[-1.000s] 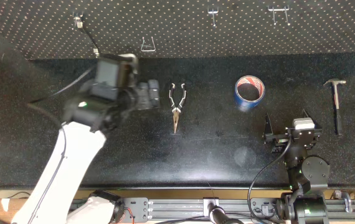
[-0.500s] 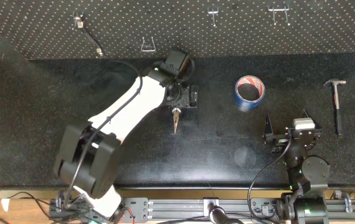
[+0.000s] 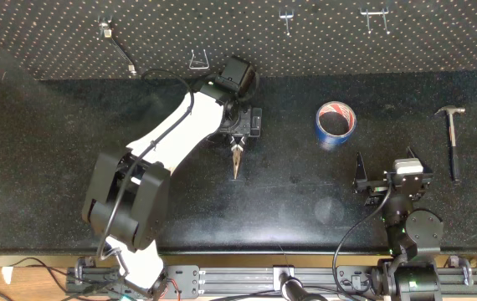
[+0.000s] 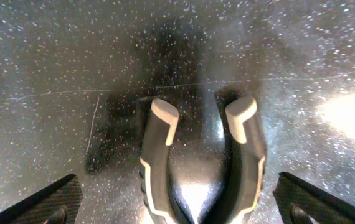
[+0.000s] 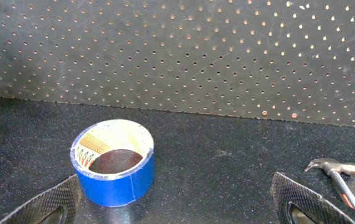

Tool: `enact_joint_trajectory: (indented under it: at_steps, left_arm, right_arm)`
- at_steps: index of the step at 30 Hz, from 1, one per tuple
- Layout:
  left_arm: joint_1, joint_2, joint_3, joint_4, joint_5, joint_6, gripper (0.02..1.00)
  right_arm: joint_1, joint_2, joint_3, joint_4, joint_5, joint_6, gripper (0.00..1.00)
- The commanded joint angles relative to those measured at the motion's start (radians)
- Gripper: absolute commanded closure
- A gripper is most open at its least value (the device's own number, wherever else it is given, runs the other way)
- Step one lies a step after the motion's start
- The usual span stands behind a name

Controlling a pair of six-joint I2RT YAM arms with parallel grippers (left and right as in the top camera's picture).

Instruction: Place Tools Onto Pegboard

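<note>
Grey-handled pliers (image 3: pixel 236 157) lie on the black mat with the tip toward the front edge. In the left wrist view their two handles (image 4: pixel 162 155) lie between my open left gripper (image 4: pixel 177 182), whose fingers (image 4: pixel 47 200) stand wide on either side without touching. From above, the left gripper (image 3: pixel 240 127) covers the handles. A blue tape roll (image 3: pixel 335 124) stands to the right, also the tape roll (image 5: pixel 113 163) in the right wrist view. A hammer (image 3: pixel 452 142) lies at the far right. My right gripper (image 3: pixel 387 170) rests open near its base, holding nothing.
The pegboard (image 3: pixel 322 42) runs along the back, with bare hooks (image 3: pixel 198 60) and further hooks (image 3: pixel 286 18) to the right. A dark tool (image 3: pixel 120 48) hangs at its left. The hammer head (image 5: pixel 331 167) sits right of the tape.
The left arm swung from the left side to over the pliers and came down, its open fingers now straddling the handles. The right arm kept still.
</note>
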Motion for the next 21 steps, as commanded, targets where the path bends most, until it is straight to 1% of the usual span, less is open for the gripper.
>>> enact_joint_trajectory:
  at_steps: [1, 11, 13, 21]
  left_arm:
    - [0.003, 0.033, 0.022, 0.026, -0.016, 0.013, 0.018]
    - [0.003, 0.035, 0.023, 0.035, -0.024, 0.005, 0.020]
    - [0.003, 0.035, 0.023, 0.038, -0.039, -0.037, 0.020]
    - [0.000, 0.035, 0.023, 0.038, -0.038, -0.043, 0.020]
  right_arm:
    - [0.007, -0.003, -0.004, -0.003, 0.006, -0.010, 0.005]
    - [0.007, -0.003, -0.004, -0.003, 0.006, -0.010, 0.005]
    - [0.007, -0.003, -0.004, -0.003, 0.006, -0.010, 0.005]
    - [0.007, -0.003, -0.004, -0.003, 0.006, -0.010, 0.005]
